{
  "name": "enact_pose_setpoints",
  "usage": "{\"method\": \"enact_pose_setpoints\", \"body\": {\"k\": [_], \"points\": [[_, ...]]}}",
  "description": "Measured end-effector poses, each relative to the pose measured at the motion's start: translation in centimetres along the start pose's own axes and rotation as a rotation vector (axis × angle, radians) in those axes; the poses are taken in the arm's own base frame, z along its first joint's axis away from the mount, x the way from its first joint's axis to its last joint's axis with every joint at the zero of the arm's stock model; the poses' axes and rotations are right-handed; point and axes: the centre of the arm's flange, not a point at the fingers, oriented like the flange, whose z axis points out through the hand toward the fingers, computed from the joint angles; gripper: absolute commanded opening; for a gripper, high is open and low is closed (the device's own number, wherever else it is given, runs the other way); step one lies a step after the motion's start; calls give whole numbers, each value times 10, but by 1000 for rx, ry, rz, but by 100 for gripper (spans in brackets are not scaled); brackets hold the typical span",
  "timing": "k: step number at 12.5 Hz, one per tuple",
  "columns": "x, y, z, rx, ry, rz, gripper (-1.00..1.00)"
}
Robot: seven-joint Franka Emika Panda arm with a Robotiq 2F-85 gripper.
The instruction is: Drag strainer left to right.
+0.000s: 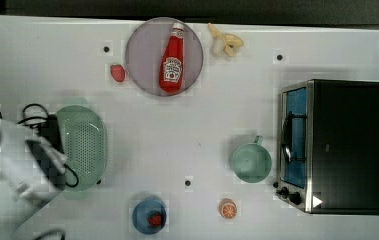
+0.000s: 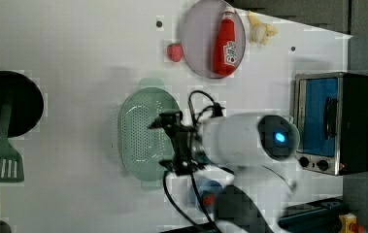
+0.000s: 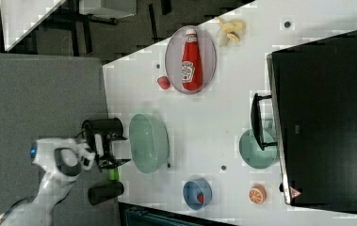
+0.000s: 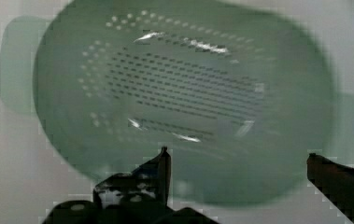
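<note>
Strainer (image 1: 83, 145) sits on the white table (image 1: 187, 130) at the top view's left, well apart from the teal mug (image 1: 251, 162) and the toaster oven (image 1: 337, 146) at the top view's right. The gripper (image 2: 163, 145) hangs over the strainer's rim on the arm's side, fingers spread wide with nothing between them. In the wrist view the two dark fingertips (image 4: 164, 161) frame the near edge of the bowl, with the perforated centre of the strainer (image 4: 179, 93) beyond them (whether a tip touches the rim cannot be told; the picture is smeared there).

In the top view the white arm and its black cables cover the strainer's left edge. In the left view the gripper and wrist overlap the bowl's right side. In the right view the strainer (image 3: 149, 142) shows side-on, just beside the gripper (image 3: 116, 149).

Elsewhere: ketchup bottle (image 1: 172, 59) lying on a grey-lilac plate (image 1: 142, 55), far side of the table.
</note>
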Motion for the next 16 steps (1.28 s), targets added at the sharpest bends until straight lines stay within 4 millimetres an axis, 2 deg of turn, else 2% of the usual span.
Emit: {"method": "enact_pose_setpoints", "body": {"k": [2, 4, 7, 9, 10, 16], "points": [[11, -13, 52, -9, -42, 39, 100], [29, -15, 97, -20, -52, 94, 100], [63, 0, 131, -82, 8, 190, 100], [80, 1, 137, -95, 44, 220, 100], [81, 0, 135, -87, 51, 211, 100], [68, -13, 102, 47, 0, 215, 100]]}}
